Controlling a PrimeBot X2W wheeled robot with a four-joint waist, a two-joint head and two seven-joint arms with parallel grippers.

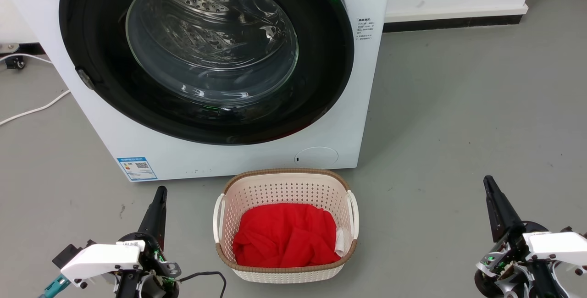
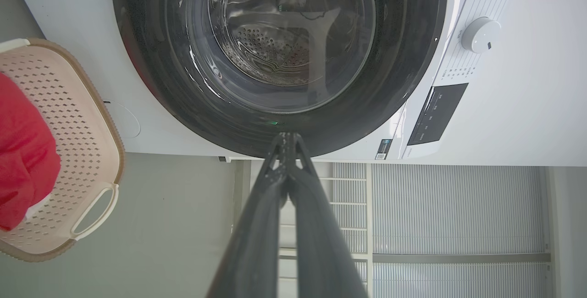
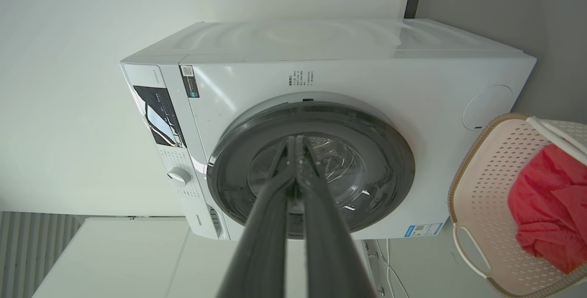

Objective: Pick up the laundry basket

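Observation:
The laundry basket [image 1: 284, 188] sits on the grey floor just in front of the washing machine; it is cream, perforated, with a brown rim, white side handles and a red cloth [image 1: 284, 236] inside. The same basket [image 2: 87, 137] lies at the left edge of the left wrist view, and the basket [image 3: 481, 183] lies at the right edge of the right wrist view. My left gripper [image 1: 160, 191] is shut and empty, off the basket's left side. My right gripper [image 1: 488, 181] is shut and empty, well off to the basket's right.
A white front-loading washing machine [image 1: 362, 105] with its dark round door [image 1: 206, 55] stands right behind the basket. A white cable [image 1: 32, 111] lies on the floor at far left. Open grey floor [image 1: 472, 119] spreads to the right, up to a white wall base.

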